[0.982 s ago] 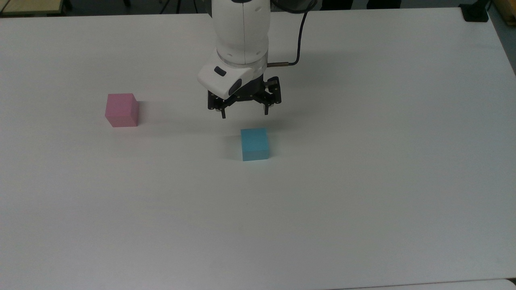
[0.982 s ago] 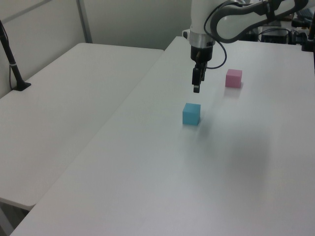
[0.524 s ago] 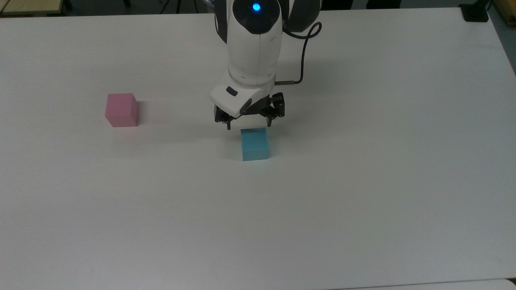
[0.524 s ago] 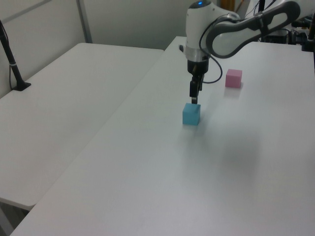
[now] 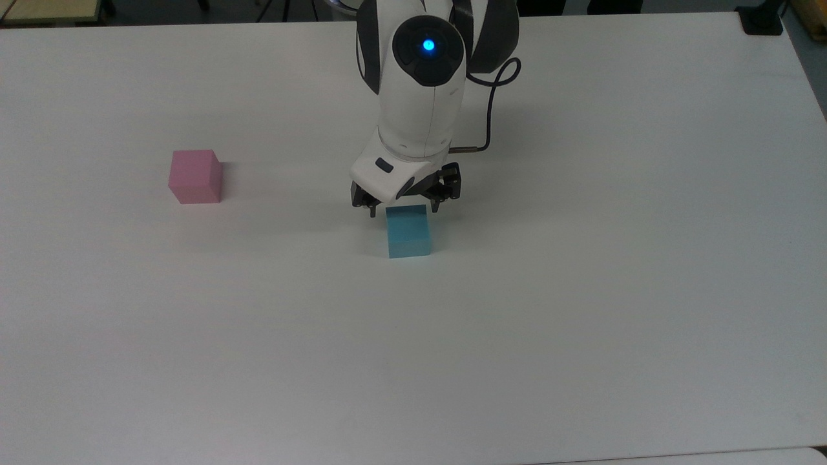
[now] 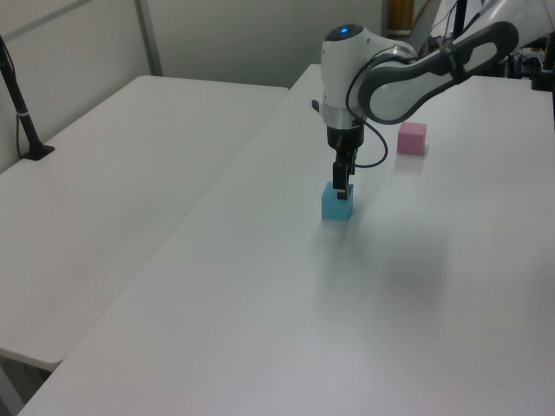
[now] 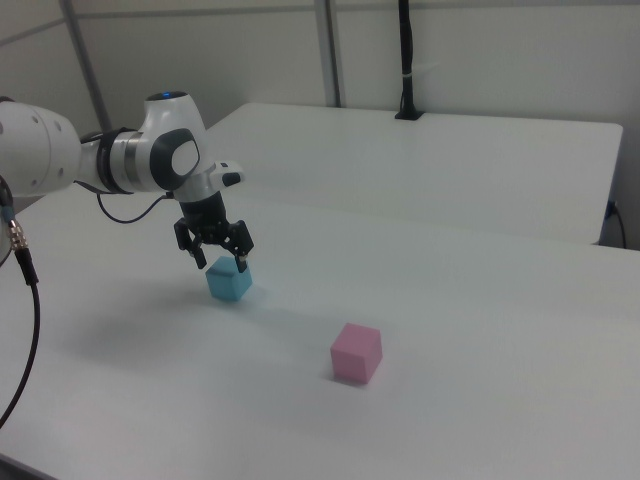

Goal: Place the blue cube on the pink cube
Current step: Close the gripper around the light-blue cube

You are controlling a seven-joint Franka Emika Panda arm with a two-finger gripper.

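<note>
Blue cube (image 5: 409, 230) on table, pincer (image 5: 403, 208) spread wide just above it (fingertips flanking its top), pink cube (image 5: 195, 176) well apart

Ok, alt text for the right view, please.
A white robot arm lowers its open gripper over a blue cube on a white table. A pink cube sits apart, nearer the camera, toward the right view's right.

No readable text, no labels, no brand marks, no numbers, no signs on any surface in these views
</note>
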